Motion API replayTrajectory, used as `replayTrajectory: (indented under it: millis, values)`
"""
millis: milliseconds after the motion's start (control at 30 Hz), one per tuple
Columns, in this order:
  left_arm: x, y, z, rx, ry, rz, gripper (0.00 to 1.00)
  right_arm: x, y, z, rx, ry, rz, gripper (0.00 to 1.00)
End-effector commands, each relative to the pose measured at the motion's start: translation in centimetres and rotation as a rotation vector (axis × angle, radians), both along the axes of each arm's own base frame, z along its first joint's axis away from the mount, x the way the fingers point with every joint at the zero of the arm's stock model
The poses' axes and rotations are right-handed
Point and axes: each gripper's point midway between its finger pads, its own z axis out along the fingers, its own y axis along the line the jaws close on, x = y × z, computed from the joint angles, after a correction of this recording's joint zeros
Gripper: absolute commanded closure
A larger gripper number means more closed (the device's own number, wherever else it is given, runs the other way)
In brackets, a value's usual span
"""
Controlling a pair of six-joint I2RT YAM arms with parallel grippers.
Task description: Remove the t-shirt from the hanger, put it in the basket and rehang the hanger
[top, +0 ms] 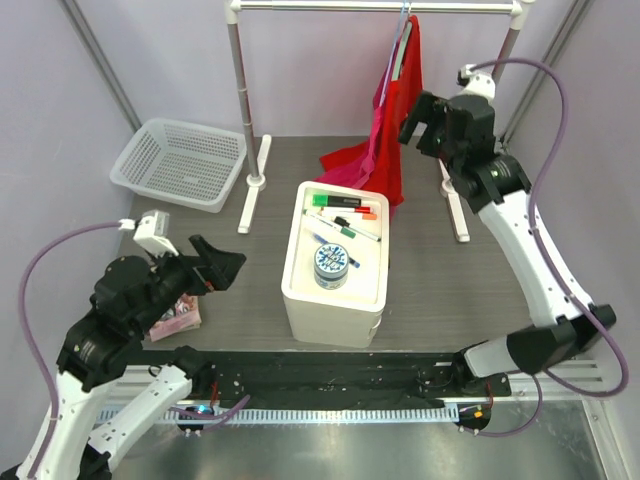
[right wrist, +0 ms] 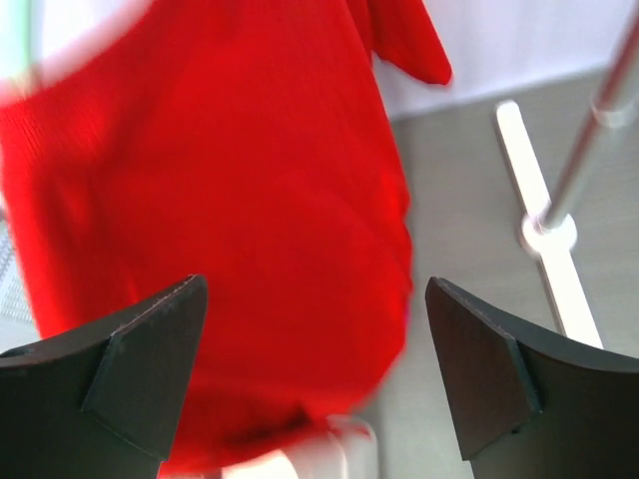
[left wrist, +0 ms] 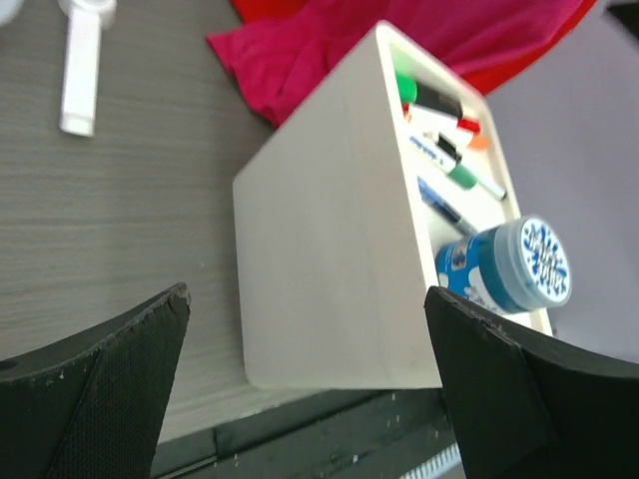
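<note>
A red t-shirt (top: 392,110) hangs from a hanger (top: 401,30) on the rack's top rail (top: 370,6), its lower part draped onto the table behind the white box. It covers the left and middle of the right wrist view (right wrist: 230,200), blurred. My right gripper (top: 418,122) is open, raised beside the shirt's right edge, jaws wide apart with nothing between them (right wrist: 315,369). My left gripper (top: 225,265) is open and empty, raised at the near left, facing the white box (left wrist: 339,249).
A white box (top: 336,262) with markers and a blue-lidded jar (top: 331,264) stands mid-table. A white mesh basket (top: 180,162) sits far left. The rack's uprights (top: 240,90) and feet (top: 458,205) flank the shirt. A pink packet (top: 178,318) lies under the left arm.
</note>
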Motion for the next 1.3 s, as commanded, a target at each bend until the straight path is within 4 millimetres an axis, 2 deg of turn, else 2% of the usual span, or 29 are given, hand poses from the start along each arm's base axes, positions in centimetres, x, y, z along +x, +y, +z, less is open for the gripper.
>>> replayTrajectory:
  millis: [0, 67, 133, 167, 200, 333, 367, 467, 500, 667, 800, 933, 1067, 1100, 1167, 1267]
  values:
    - [-0.5, -2.6, 0.0, 0.024, 0.024, -0.162, 0.00, 3.4, 0.8, 5.0, 0.026, -0.106, 0.005, 0.05]
    - [-0.5, -3.2, 0.4, 0.005, 0.033, -0.186, 0.00, 4.5, 1.3, 7.2, 0.059, -0.151, 0.008, 0.09]
    - [-0.6, -3.5, 1.4, -0.022, 0.002, -0.200, 0.00, 5.1, 1.7, 8.4, 0.085, -0.174, 0.022, 0.12]
    - [-0.7, -3.7, 1.7, -0.030, -0.006, -0.208, 0.00, 5.2, 1.7, 10.1, 0.103, -0.209, 0.024, 0.13]
    - [-0.7, -3.7, 2.1, -0.037, -0.020, -0.212, 0.00, 5.9, 2.0, 10.0, 0.111, -0.208, 0.025, 0.15]
    - [-0.5, -3.6, 2.4, -0.015, -0.021, -0.207, 0.00, 7.0, 2.0, 12.0, 0.135, -0.257, 0.017, 0.19]
    - [-0.5, -3.5, 2.8, -0.015, -0.025, -0.206, 0.00, 6.9, 1.9, 13.1, 0.145, -0.283, 0.021, 0.21]
    - [-0.6, -3.1, 2.9, -0.013, -0.034, -0.190, 0.00, 8.4, 1.9, 13.1, 0.172, -0.291, 0.018, 0.32]
    - [-0.6, -3.0, 2.9, -0.018, -0.037, -0.183, 0.00, 9.2, 2.4, 12.5, 0.198, -0.274, 0.040, 0.34]
    - [-1.6, -2.6, 3.3, -0.085, -0.052, -0.168, 0.00, 10.4, 2.6, 11.9, 0.273, -0.257, 0.101, 0.53]
    - [-2.4, -2.5, 3.7, -0.114, -0.055, -0.176, 0.00, 10.4, 3.3, 12.3, 0.334, -0.256, 0.180, 0.50]
    - [-3.0, -2.1, 3.6, -0.141, -0.052, -0.163, 0.00, 10.0, 2.8, 12.2, 0.326, -0.254, 0.157, 0.45]
    - [-2.9, -1.9, 3.3, -0.137, -0.048, -0.149, 0.00, 8.6, 2.3, 13.3, 0.326, -0.287, 0.151, 0.43]
    - [-2.8, -1.9, 3.4, -0.137, -0.048, -0.149, 0.00, 8.5, 3.1, 14.0, 0.344, -0.314, 0.199, 0.43]
    - [-2.6, -2.3, 3.5, -0.142, -0.043, -0.158, 0.00, 8.6, 4.0, 13.6, 0.374, -0.305, 0.239, 0.40]
    - [-2.4, -2.9, 3.8, -0.162, -0.044, -0.177, 0.00, 8.3, 4.0, 13.6, 0.380, -0.305, 0.240, 0.38]
